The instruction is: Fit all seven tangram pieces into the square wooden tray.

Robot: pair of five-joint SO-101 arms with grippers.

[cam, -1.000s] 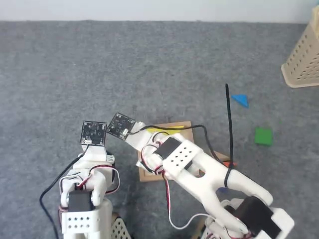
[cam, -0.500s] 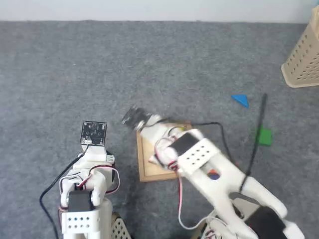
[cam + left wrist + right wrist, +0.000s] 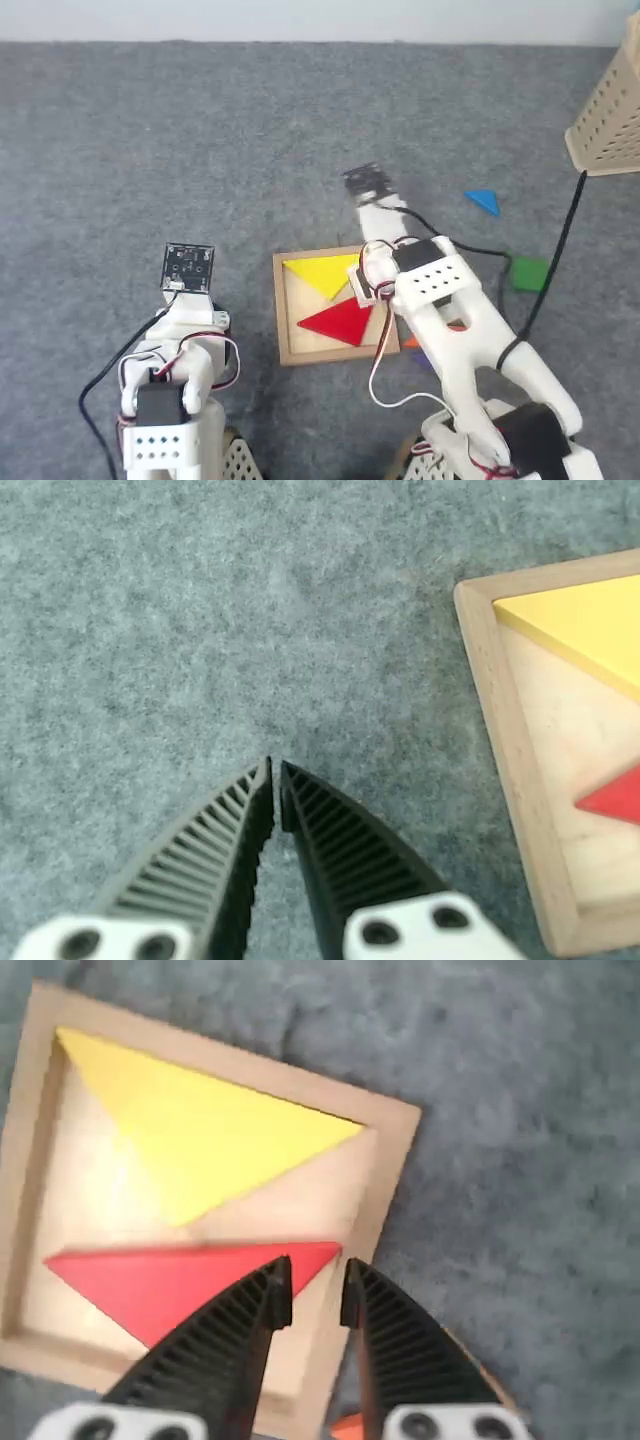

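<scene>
The square wooden tray (image 3: pixel 283 305) lies on grey carpet between the arms. It holds a yellow triangle (image 3: pixel 325 272) and a red triangle (image 3: pixel 340 322). My right gripper (image 3: pixel 317 1272) hangs just above the red triangle's tip (image 3: pixel 170 1280) by the tray's rim (image 3: pixel 385 1175), slightly open and holding nothing. The right arm (image 3: pixel 440 300) covers the tray's right edge. My left gripper (image 3: pixel 276 772) is shut and empty over bare carpet beside the tray (image 3: pixel 505 750). A blue triangle (image 3: pixel 483 201) and a green square (image 3: pixel 528 273) lie on the carpet to the right. An orange piece (image 3: pixel 345 1425) peeks out beside the tray.
A beige perforated basket (image 3: pixel 610 110) stands at the back right. A black cable (image 3: pixel 555 260) runs from the right arm past the green square. Open carpet stretches behind and left of the tray.
The right arm has swung from the tray's left side over to its right edge, uncovering the yellow and red triangles. The left arm has not moved.
</scene>
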